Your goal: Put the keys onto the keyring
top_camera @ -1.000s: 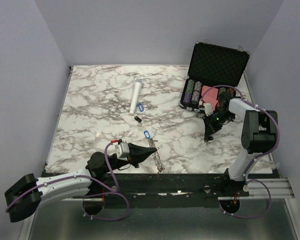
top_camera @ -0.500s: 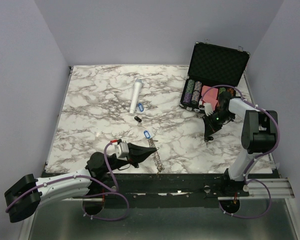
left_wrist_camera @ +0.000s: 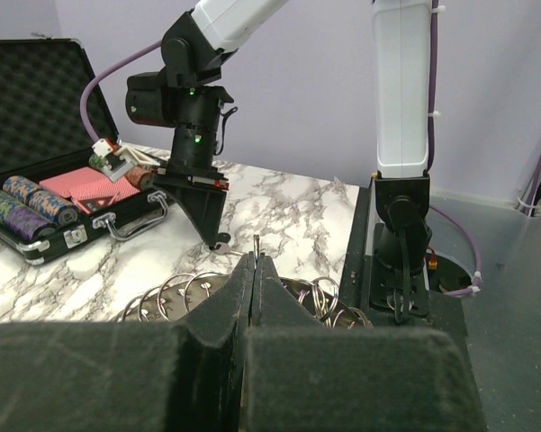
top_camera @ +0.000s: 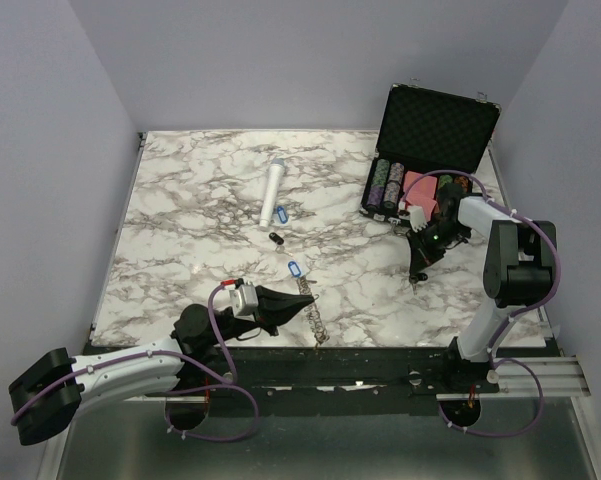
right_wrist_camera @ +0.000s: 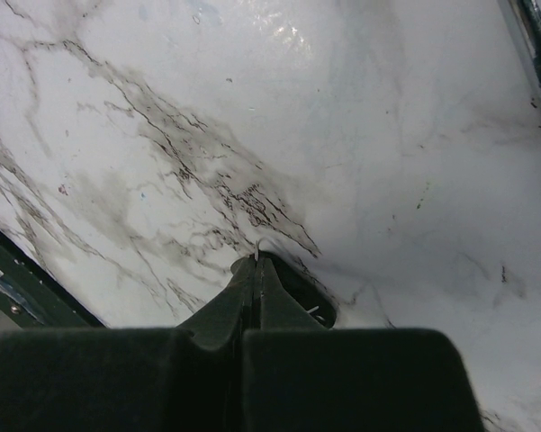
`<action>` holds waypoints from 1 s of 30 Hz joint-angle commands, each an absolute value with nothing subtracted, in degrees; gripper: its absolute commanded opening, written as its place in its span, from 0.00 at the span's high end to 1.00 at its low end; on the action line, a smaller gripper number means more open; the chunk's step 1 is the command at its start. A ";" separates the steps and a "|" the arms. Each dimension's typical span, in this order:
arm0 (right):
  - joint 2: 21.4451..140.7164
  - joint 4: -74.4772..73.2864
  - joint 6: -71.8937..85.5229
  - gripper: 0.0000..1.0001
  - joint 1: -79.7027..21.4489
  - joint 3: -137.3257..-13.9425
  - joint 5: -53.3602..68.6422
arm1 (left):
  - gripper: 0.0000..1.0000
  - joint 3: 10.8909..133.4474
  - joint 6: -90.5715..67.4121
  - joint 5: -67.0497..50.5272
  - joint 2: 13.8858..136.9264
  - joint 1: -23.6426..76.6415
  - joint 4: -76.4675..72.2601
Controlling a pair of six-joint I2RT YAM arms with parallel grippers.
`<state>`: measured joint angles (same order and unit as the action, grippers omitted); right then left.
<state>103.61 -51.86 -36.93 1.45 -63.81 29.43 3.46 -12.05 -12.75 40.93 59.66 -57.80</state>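
My left gripper (top_camera: pixel 298 304) is shut on the keyring (top_camera: pixel 316 318), a grey metal piece hung with several split rings. It is held high over the table's near edge. In the left wrist view the keyring (left_wrist_camera: pixel 175 290) spreads either side of the closed fingertips (left_wrist_camera: pixel 255 261). My right gripper (top_camera: pixel 416 273) points down at the table on the right, shut on a thin metal key (right_wrist_camera: pixel 257 246). A dark shape lies under its tip. A blue-tagged key (top_camera: pixel 296 270) lies just beyond the left gripper. Another blue-tagged key (top_camera: pixel 280 213) and a black-tagged key (top_camera: pixel 275 238) lie mid-table.
A white cylinder (top_camera: pixel 273 192) lies behind the keys. An open black case (top_camera: pixel 435 125) with poker chips (top_camera: pixel 388 183) and cards stands at the back right, close behind the right arm. It also shows in the left wrist view (left_wrist_camera: pixel 36 99).
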 commanded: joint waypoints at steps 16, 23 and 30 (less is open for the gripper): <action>88.87 -70.99 -71.41 1.00 1.05 -71.18 54.91 | 1.00 5.35 -6.69 -15.64 36.04 59.68 -52.66; 82.54 -81.39 -87.00 1.00 0.79 -75.59 65.21 | 1.00 14.66 1.30 -20.30 32.43 59.41 -40.01; 74.45 -81.30 -93.33 1.00 -1.48 -72.16 74.34 | 1.00 20.83 4.83 -25.04 35.85 59.41 -36.74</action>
<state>78.63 -74.96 -86.56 0.43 -73.95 65.10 17.10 0.45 -19.84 34.20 59.59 -39.55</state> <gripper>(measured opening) 0.006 0.008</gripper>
